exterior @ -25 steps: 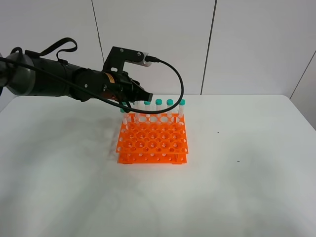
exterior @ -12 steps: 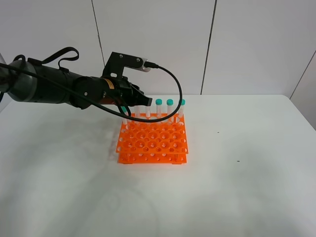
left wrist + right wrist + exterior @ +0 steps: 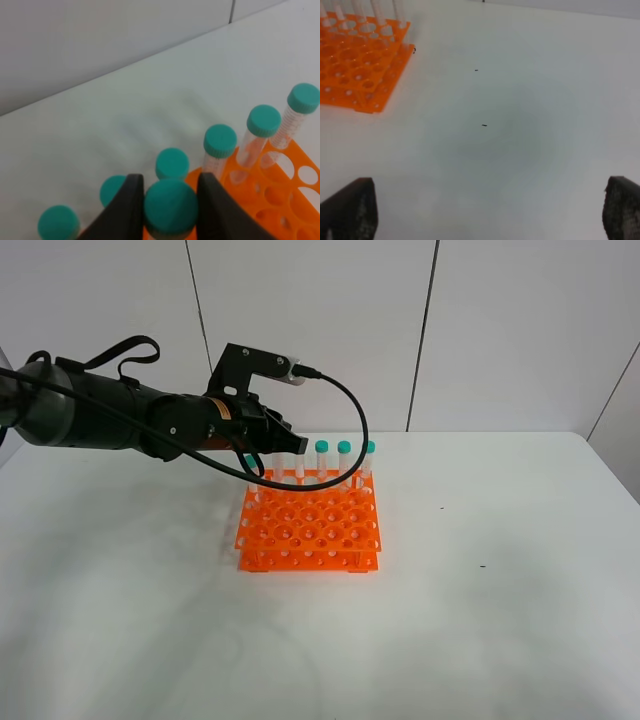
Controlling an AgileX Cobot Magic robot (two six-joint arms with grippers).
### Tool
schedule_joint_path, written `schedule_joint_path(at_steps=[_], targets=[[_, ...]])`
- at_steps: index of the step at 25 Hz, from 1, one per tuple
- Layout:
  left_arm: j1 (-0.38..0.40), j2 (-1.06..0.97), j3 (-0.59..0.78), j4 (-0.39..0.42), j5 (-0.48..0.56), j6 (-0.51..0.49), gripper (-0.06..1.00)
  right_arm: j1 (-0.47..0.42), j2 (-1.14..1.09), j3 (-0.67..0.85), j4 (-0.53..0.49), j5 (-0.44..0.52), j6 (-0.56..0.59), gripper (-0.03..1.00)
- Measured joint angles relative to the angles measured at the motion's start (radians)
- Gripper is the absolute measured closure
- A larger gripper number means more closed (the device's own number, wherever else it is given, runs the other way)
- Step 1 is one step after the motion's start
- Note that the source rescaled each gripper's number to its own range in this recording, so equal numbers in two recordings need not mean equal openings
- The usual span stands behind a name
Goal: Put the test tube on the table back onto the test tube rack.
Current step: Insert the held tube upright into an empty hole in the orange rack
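My left gripper (image 3: 288, 447) hovers over the back row of the orange test tube rack (image 3: 310, 530), shut on the teal cap of a test tube (image 3: 171, 207). In the left wrist view that cap sits between the two dark fingers (image 3: 129, 210) and stands higher than the neighbouring caps (image 3: 220, 141). Its lower end is hidden, so I cannot tell whether it is in a hole. Several other teal-capped tubes (image 3: 344, 450) stand upright along the rack's back row. My right gripper (image 3: 485, 215) is open over bare table (image 3: 520, 125), right of the rack (image 3: 355, 60), and is out of the exterior high view.
The white table (image 3: 480, 620) spreads wide around the rack. The front rows of rack holes (image 3: 310, 540) hold no tubes. A black cable (image 3: 355, 410) loops from the left wrist over the rack's back edge. A white panelled wall stands behind.
The left gripper has dipped slightly over the rack's back row, now hiding one cap. It has stayed still for the last half second.
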Motion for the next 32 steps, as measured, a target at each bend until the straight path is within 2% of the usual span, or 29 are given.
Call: schedule_joint_path(at_steps=[13, 32], targets=[[0.004, 0.0, 0.047, 0.001, -0.069, 0.0, 0.94, 0.0, 0.0, 0.0, 0.0, 0.0, 0.0, -0.03], [0.004, 0.063, 0.047, 0.002, -0.098, 0.0, 0.94, 0.0, 0.0, 0.0, 0.0, 0.0, 0.001, -0.03]])
